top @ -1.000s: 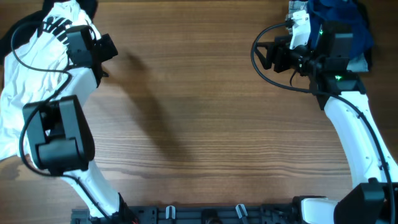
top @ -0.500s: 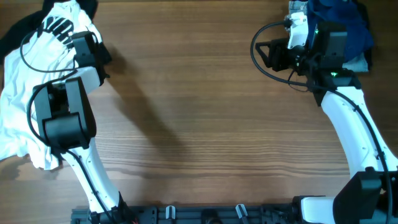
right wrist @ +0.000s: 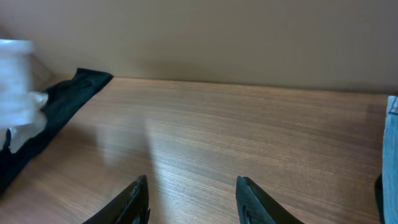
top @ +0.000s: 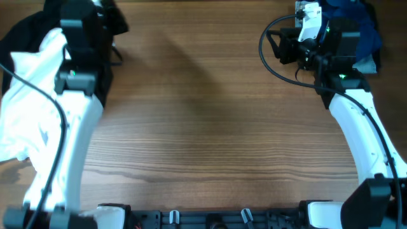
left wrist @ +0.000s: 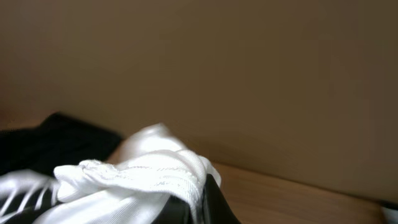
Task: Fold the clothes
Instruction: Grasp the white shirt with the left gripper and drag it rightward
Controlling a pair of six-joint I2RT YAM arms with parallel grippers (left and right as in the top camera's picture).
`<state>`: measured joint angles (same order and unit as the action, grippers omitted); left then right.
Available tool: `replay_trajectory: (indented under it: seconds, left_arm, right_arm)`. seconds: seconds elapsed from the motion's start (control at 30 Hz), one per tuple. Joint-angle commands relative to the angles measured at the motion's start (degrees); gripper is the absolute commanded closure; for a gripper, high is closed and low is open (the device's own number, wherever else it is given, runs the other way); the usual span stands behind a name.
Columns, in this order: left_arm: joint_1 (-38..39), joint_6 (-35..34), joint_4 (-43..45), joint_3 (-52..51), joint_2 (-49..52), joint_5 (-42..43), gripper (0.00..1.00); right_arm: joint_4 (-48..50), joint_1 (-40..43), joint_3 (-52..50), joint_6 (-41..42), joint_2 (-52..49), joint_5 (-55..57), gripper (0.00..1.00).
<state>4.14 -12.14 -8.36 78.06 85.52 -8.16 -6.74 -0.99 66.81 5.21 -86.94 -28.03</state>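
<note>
The clothes lie at the table's left. The white T-shirt [top: 25,102] is heaped along the left edge, with a black garment [top: 19,32] behind it. My left gripper [top: 89,13] is at the far left corner, shut on a bunched fold of the white T-shirt [left wrist: 143,180]. Its dark finger [left wrist: 219,202] shows under the cloth, and the black garment [left wrist: 56,140] lies to its left. My right gripper [top: 278,48] hovers at the far right, above bare wood. In the right wrist view my right gripper [right wrist: 193,199] is open, with nothing between its fingers.
A pile of blue cloth [top: 346,16] sits at the far right corner behind my right arm, and its edge [right wrist: 392,155] shows in the right wrist view. A brown wall stands behind the table's far edge. The wooden table [top: 203,127] stretches between the two arms.
My left gripper has shut on the white T-shirt, and the arm has swung up and toward the far edge, pulling the cloth with it. My right gripper's fingers have narrowed, and it has shifted slightly back.
</note>
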Motion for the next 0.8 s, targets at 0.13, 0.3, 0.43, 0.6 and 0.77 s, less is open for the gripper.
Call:
replay_trajectory:
  seconds: [0.13, 0.3, 0.43, 0.6, 0.77]
  left_arm:
    - [15.87, -4.72, 2.10, 0.39, -4.07, 0.59, 0.96]
    - [20.68, -6.84, 8.96, 0.39, -0.92, 1.05, 0.96]
    - [26.58, -8.11, 13.92, 0.39, 3.02, 1.05, 0.96]
    - [34.49, -8.96, 18.60, 0.39, 7.96, 1.03, 0.96]
    - [41.22, -9.66, 26.82, 0.39, 13.90, 1.05, 0.96]
  right_arm:
    - [-10.32, 1.31, 1.11, 0.79, 7.34, -1.01, 0.55]
    - [-15.02, 2.73, 1.11, -2.01, 7.41, -5.55, 0.55]
    - [-14.29, 9.49, 1.14, -0.26, 7.45, -13.25, 0.55]
    - [-14.01, 21.49, 1.14, -0.07, 7.45, -19.85, 0.55]
    - [-13.22, 28.68, 1.14, 0.98, 7.45, -20.96, 0.55]
